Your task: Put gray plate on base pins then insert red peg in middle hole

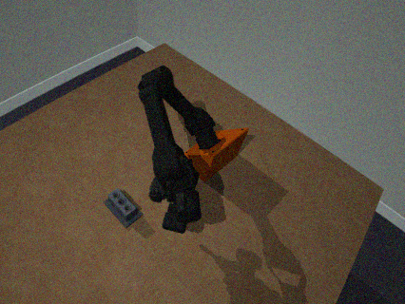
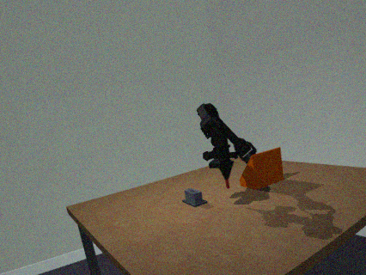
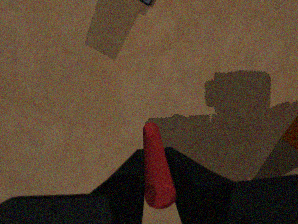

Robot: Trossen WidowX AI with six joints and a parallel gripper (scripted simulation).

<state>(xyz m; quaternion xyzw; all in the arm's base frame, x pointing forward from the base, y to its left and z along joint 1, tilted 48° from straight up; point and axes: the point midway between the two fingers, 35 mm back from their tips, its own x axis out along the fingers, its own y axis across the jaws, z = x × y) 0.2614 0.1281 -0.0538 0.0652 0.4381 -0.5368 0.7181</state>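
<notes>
The gray plate (image 1: 122,201) (image 2: 193,195) shows three round dark spots in a row on top. It looks to lie flat on the darker base (image 1: 115,213), whose flange sticks out around it. Only a small corner of the base shows at the top edge in the wrist view. My gripper (image 2: 227,177) (image 3: 154,154) is shut on the red peg (image 2: 228,184) (image 3: 157,172), which points downward between the fingertips. In the exterior view the peg is above the table, to the right of the plate. In the top view the arm hides the peg and fingertips.
The orange arm mount (image 1: 216,154) (image 2: 263,169) stands behind the gripper, on its right in the exterior view. The brown table (image 1: 71,157) (image 2: 150,228) carries the arm's dark shadows, on the right in the top and exterior views. A shadow also falls beside the base in the wrist view.
</notes>
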